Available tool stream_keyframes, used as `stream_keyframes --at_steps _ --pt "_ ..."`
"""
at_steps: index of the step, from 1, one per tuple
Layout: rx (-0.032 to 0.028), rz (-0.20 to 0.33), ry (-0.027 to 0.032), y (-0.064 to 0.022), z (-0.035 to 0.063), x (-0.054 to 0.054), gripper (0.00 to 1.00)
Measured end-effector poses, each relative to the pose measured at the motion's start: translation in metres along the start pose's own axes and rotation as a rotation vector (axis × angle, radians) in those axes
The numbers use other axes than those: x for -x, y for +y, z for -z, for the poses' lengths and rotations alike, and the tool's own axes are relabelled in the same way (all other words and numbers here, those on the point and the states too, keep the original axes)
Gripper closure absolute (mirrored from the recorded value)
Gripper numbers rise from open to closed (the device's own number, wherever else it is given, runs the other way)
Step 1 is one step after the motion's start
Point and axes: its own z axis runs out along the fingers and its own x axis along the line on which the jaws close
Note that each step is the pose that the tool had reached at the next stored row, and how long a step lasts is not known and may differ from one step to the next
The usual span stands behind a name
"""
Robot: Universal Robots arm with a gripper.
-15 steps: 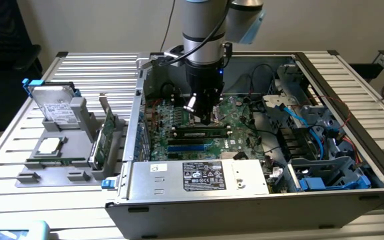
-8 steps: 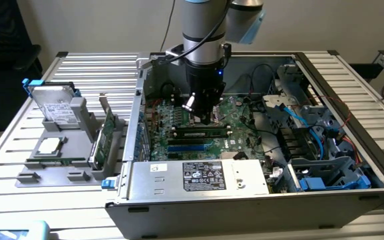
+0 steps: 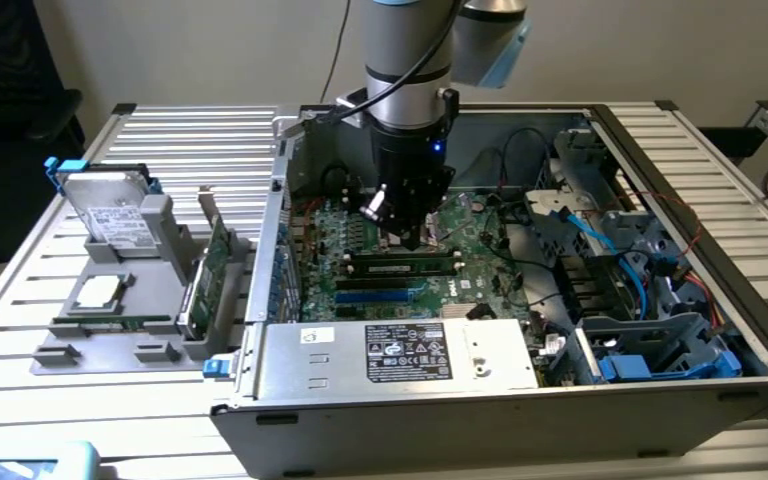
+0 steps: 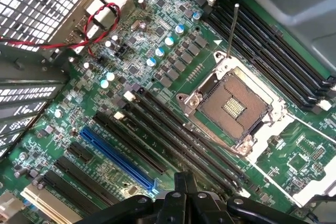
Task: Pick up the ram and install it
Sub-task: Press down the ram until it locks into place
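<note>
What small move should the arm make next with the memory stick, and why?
Probably a short, gentle press straight down. In the exterior view the ram already lies along a memory slot on the motherboard, and the shut gripper stands right over the stick. Whether the stick is fully seated I cannot tell, so a light push seems the sensible check.
</note>
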Motion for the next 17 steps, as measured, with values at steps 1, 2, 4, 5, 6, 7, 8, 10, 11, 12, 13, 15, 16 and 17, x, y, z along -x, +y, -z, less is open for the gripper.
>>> stream_keyframes --at_steps 1,2,4,5,6,7,8,10,11,12,13,15,16,17 --pt "-0.0004 -0.015 0.0013 0.0 0.0 0.0 0.89" --pt "-0.0007 -0.03 0.0026 0.0 0.0 0.0 0.89" --pt "-0.0016 -0.06 0.0054 0.0 0.0 0.0 0.89" --pt "-0.0019 -0.076 0.0067 0.0 0.0 0.0 0.89" --pt "-0.0024 -0.091 0.0081 0.0 0.0 0.0 0.89" --pt "-0.0027 -0.105 0.0093 0.0 0.0 0.0 0.89" --pt "-0.0031 -0.12 0.0107 0.0 0.0 0.0 0.89" --pt "-0.0039 -0.152 0.0135 0.0 0.0 0.0 0.89" --pt "-0.0043 -0.166 0.0148 0.0 0.0 0.0 0.89" --pt "-0.0046 -0.181 0.0161 0.0 0.0 0.0 0.89" --pt "-0.005 -0.197 0.0175 0.0 0.0 0.0 0.89" --pt "-0.0058 -0.228 0.0203 0.0 0.0 0.0 0.89" --pt "-0.0062 -0.242 0.0216 0.0 0.0 0.0 0.89" --pt "-0.0066 -0.258 0.0229 0.0 0.0 0.0 0.89"
